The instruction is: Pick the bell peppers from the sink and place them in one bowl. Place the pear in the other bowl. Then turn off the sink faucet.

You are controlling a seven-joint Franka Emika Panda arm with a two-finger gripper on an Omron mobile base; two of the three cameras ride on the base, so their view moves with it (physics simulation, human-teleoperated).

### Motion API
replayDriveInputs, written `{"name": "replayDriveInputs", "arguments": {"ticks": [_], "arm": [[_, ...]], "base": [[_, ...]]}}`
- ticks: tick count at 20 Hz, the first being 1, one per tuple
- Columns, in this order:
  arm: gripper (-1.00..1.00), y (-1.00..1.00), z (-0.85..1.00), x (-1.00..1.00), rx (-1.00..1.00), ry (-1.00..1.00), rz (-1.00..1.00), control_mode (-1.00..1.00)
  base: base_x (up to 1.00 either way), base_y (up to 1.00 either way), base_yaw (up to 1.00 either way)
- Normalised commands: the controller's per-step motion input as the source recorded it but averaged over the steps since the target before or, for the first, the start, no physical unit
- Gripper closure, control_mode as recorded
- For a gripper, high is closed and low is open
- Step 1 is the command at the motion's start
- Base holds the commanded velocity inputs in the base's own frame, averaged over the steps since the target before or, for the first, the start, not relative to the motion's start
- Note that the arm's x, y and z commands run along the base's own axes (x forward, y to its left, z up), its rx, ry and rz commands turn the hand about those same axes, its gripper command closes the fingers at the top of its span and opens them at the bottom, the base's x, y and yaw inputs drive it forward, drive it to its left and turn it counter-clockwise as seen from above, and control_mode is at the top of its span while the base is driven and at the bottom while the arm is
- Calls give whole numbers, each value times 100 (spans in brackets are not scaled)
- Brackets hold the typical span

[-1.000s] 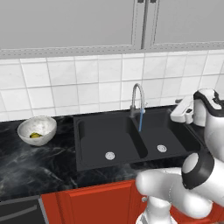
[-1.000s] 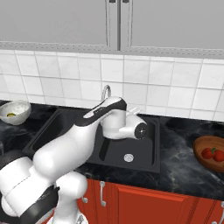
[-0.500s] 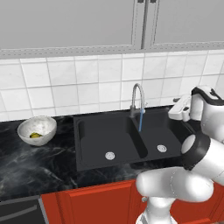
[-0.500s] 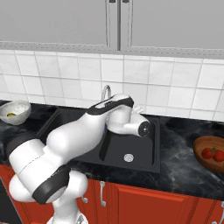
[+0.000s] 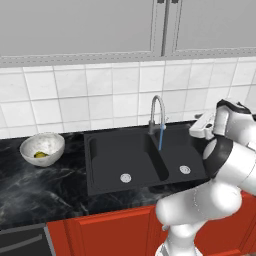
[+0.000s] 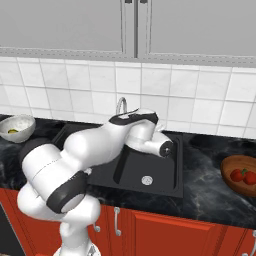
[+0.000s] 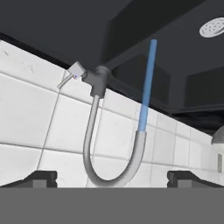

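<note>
- Left base view: both basins of the sink look clear of fruit, and the water stream runs blue from the sink faucet into the right-hand basin. The pear sits in the white bowl on the counter, well to the left. So you are on the last step, shutting off the tap. The hand is at the right edge near the backsplash, beside the faucet and not touching it.
- Right base view: the bell peppers lie together in the wooden bowl at far right. The arm covers most of the faucet, so don't judge your approach from here.
- Hand view (rolled upside down): the fingertips stand wide apart at the bottom edge, holding nothing. The handle sticks out from the faucet base, up and left in the picture, apart from the gripper.
- Steer toward the handle, not the gooseneck sitting centred between the tips.
- Bring one tip against the small lever and push it; it's too slim to need a squeeze.
- Go slow and watch for the blue stream to stop.
- Risk: brushing the spout and swinging it instead.
</note>
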Motion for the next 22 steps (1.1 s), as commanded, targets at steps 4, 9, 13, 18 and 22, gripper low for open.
{"name": "replayDriveInputs", "arguments": {"ticks": [4, 9, 13, 18, 22], "arm": [[-100, -4, -8, 29, 2, 2, 1, -100], [-100, -4, -6, 33, 3, 1, 0, -100], [-100, -3, -18, 29, 2, 0, 0, -100], [-100, -17, -27, 27, 2, 0, 1, -100], [-100, -22, -24, 30, 2, 0, 1, -100]], "base": [[0, 0, 0], [0, 0, 0], [0, 0, 0], [0, 0, 0], [0, 0, 0]]}}
